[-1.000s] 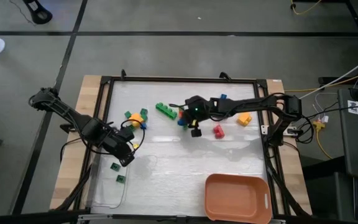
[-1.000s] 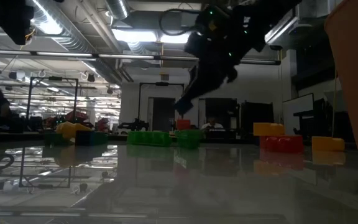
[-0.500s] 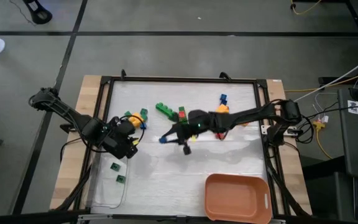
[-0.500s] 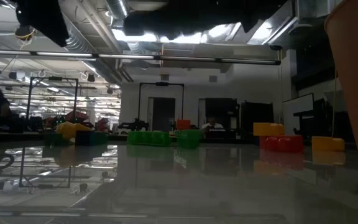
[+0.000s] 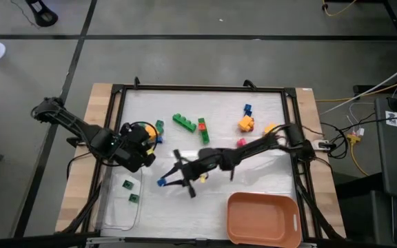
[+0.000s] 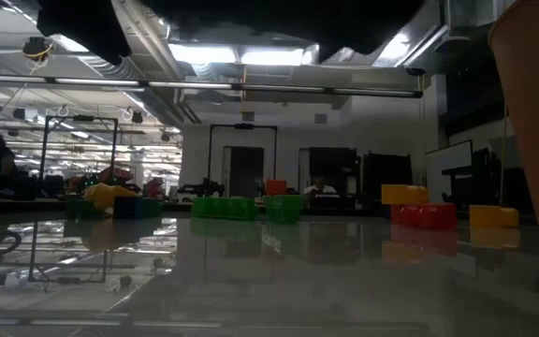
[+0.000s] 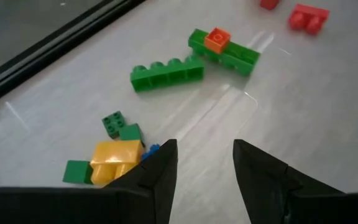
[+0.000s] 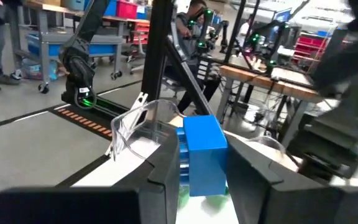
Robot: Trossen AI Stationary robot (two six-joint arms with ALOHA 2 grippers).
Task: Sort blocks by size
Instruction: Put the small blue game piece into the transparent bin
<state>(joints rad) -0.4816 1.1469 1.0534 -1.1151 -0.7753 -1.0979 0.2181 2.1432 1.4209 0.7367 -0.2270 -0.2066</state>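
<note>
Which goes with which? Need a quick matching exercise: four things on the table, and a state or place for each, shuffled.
Things:
1. blue block
2. orange tray
3. long green block
4. left gripper

States or places:
A. lies on the table at its far side, next to a green and red block
B. hangs over the yellow and green blocks near the table's left edge, holding nothing
C. held between the fingers of the right gripper
D. sits at the table's near right corner

Pairs: 1-C, 2-D, 3-A, 4-B
</note>
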